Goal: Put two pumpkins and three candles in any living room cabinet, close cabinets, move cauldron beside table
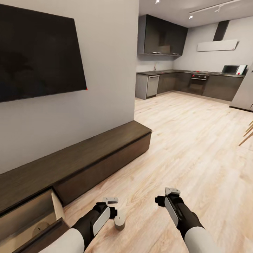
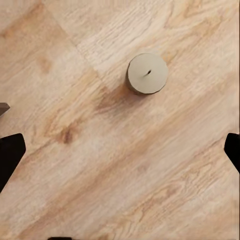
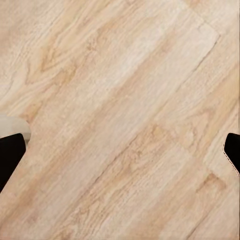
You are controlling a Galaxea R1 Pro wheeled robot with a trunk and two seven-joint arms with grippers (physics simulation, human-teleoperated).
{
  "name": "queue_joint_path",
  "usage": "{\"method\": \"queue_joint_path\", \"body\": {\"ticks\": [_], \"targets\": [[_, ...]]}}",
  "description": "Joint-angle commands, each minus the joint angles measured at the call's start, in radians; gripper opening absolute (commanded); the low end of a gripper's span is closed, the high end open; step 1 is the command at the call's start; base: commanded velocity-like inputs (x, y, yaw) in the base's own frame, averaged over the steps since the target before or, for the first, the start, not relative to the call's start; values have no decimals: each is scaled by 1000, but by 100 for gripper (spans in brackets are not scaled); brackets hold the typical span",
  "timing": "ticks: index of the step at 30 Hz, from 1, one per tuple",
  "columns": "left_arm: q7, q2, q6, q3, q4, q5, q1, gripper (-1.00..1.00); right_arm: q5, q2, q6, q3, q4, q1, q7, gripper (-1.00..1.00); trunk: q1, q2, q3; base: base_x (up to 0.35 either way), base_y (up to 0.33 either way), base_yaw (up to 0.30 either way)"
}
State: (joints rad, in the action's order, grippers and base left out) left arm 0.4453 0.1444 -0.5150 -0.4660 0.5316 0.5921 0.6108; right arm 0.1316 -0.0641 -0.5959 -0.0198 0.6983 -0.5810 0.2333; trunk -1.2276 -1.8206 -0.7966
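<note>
Head camera high, facing forward-down, wrist cameras straight down over floor (image 1: 182, 147)

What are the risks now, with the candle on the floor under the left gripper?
1. The candle sits off-centre between the open left gripper fingers, so descending straight may tip or miss it.
2. The open drawer of the cabinet juts out beside the left arm, which may strike it.

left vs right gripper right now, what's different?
The left gripper hangs over the floor with a candle standing just ahead of its wide-open fingers; the right gripper has bare planks between its fingers. The left one is beside the cabinet, near its open drawer; the right one sits farther out. Both are open and empty.
</note>
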Motion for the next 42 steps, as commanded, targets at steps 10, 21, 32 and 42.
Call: {"method": "queue_joint_path", "body": {"ticks": [10,21,32,42], "targets": [[-3,-5,58,-7,-5,90,1,100,0,-6,-26,5,3,0,21,100,-1,0,-1,175,-196,12],[-5,-4,103,-7,-6,90,0,100,-2,-6,-27,21,2,0,23,100,-1,0,0,114,-273,223],[-4,-5,127,-8,-10,89,-1,100,-2,-6,-28,38,2,0,23,100,-1,0,-2,111,-274,10],[-2,-4,160,-8,-10,89,-4,100,-4,-6,-27,46,2,0,24,100,-1,0,-2,23,-150,197]]}}
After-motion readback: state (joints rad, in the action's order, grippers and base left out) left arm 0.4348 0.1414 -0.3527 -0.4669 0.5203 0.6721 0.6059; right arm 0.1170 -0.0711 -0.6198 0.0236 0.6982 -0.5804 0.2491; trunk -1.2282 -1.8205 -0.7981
